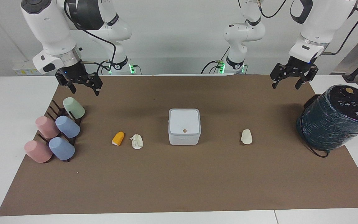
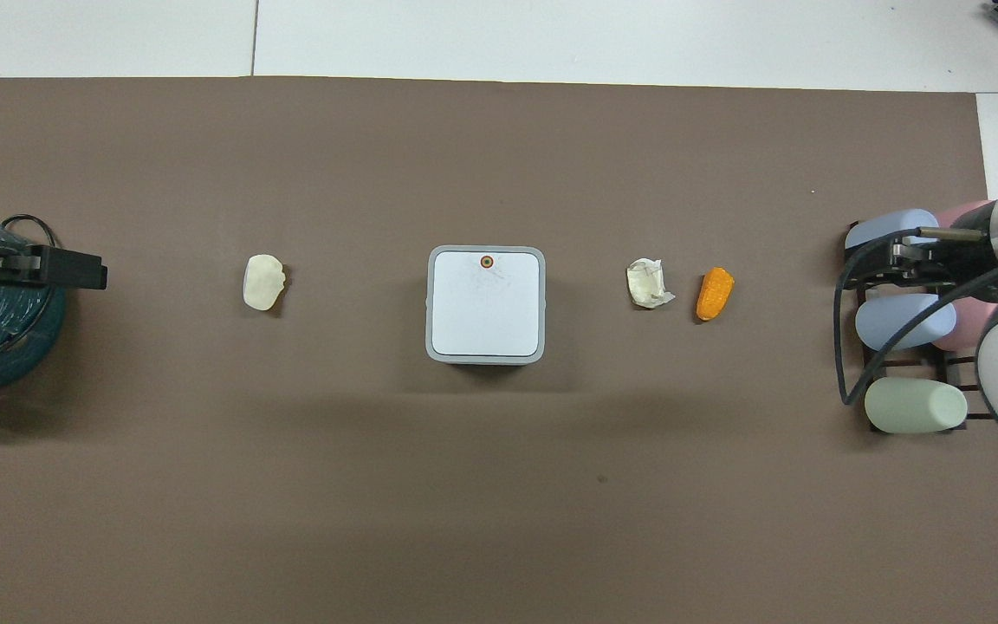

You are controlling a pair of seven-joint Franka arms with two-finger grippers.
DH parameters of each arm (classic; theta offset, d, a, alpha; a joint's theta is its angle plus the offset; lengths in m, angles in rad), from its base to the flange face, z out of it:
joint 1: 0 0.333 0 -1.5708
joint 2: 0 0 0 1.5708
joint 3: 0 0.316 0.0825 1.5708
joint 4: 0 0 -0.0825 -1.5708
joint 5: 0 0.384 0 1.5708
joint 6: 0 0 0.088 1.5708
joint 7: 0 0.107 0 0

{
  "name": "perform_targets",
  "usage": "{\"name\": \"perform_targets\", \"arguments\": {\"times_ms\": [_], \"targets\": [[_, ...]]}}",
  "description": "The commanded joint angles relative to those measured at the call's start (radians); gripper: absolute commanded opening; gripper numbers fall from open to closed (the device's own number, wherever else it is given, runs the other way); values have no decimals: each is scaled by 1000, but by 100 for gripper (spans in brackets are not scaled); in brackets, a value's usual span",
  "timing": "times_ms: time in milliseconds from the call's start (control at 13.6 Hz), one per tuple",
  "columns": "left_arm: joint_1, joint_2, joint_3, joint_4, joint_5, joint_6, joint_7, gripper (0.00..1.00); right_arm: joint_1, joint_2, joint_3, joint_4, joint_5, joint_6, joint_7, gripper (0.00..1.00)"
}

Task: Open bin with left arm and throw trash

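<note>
A brown mat (image 1: pixel 179 180) covers the table, a dark plastic-wrapped cylinder (image 1: pixel 337 116) at the left arm's end. Mid-mat sits the smooth, rounded white bin (image 1: pixel 184 126), lid shut. 3 crumpled scraps flank it: cream (image 1: pixel 246 136), white (image 1: pixel 136 141), orange (image 1: pixel 118 138). The left gripper (image 1: pixel 289 83) and right gripper (image 1: pixel 84 88) hang spread, empty.

Bin (image 1: pixel 184 126): lid was closed, mid-mat.
Trash: orange piece (image 1: pixel 118 138) touched no paper wad (image 1: pixel 136 141); pale lump (image 1: pixel 246 137) lay apart.
Left gripper (image 1: pixel 287 81): open, raised.
Right gripper (image 1: pixel 84 88): open, over cup rack (image 1: pixel 61 112).

A brown mat (image 1: pixel 179 186) covers the white table (image 1: pixel 11 124).
</note>
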Motion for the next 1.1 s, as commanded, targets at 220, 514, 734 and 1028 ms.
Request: {"name": "perform_targets", "arguments": {"times_ms": [220,514,734,1028], "targets": [[-12,-3,-3,11,8,-14,-9,100,-11,-23,1,-23,20,-4,-20,100],[-10,-2,-7,16,7,-17,-9,100,-12,-24,0,-26,22,-2,-28,100],[-9,-3,-7,16,7,-16,-9,100,-12,-32,-2,-58,22,54,-20,100],[-10,-2,-7,16,7,-16,-10,100,-11,-37,-2,-186,22,238,-11,100]]}}
